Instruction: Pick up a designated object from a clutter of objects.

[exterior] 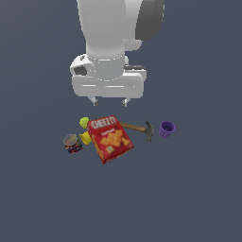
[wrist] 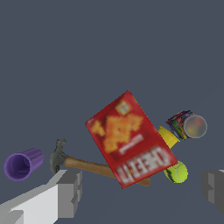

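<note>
Standing upright on the bench, the purple cup (exterior: 166, 128) is sitting just beyond the hammer (exterior: 142, 128) head, clear of the Cheez-It box (exterior: 109, 138). I'm judging it light, stiff, slick plastic; pinching across the rim wall looks best. My hand (exterior: 110, 101) is hovering wide open, holding nothing.

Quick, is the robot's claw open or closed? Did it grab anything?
Gripper: open, jaws spread wide and empty, up above the Cheez-It box. The purple cup isn't grabbed.
</note>
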